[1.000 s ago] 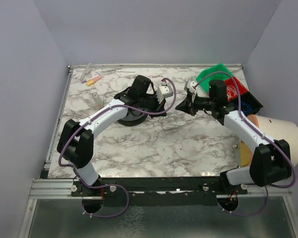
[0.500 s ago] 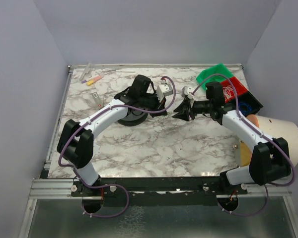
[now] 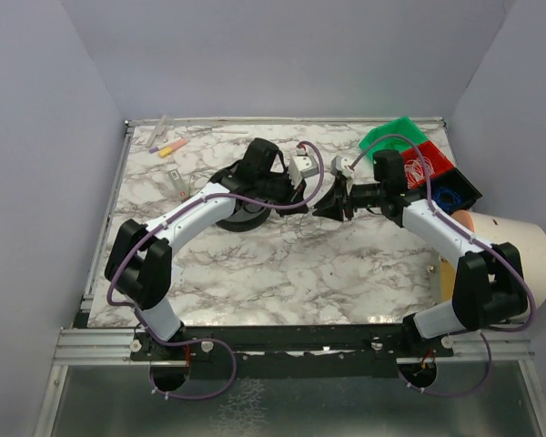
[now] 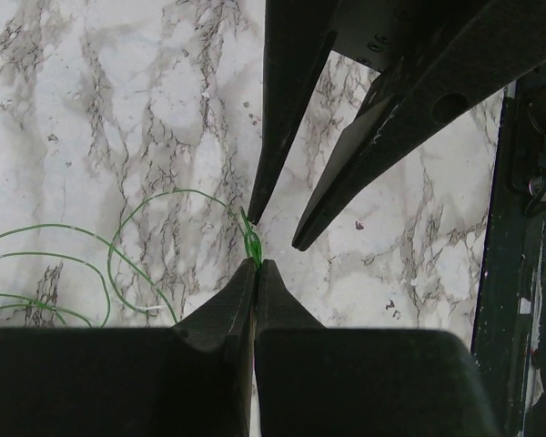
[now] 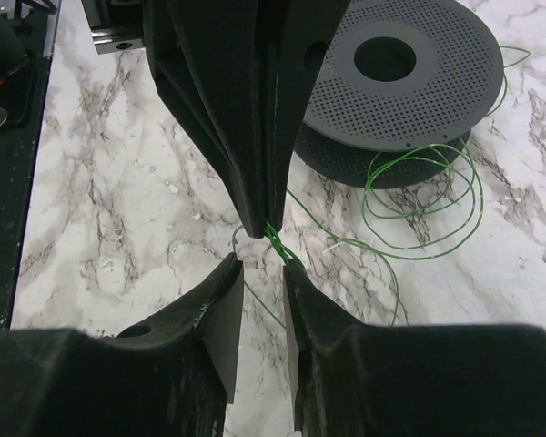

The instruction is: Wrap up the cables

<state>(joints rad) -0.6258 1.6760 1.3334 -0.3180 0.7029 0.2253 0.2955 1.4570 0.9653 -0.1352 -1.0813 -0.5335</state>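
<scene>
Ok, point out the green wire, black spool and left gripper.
green wire (image 4: 251, 246): left wrist view, twisted bit above the tips.
black spool (image 5: 437, 91): right wrist view, perforated top face.
left gripper (image 4: 257, 267): left wrist view, between its shut fingertips.

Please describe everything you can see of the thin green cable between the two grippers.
The cable is a very thin green wire that looks springy. One short twisted end is pinched in the shut left gripper. It points toward the open right gripper and passes close by one finger. The rest lies on the marble table in several loose round loops beside the black spool.
</scene>
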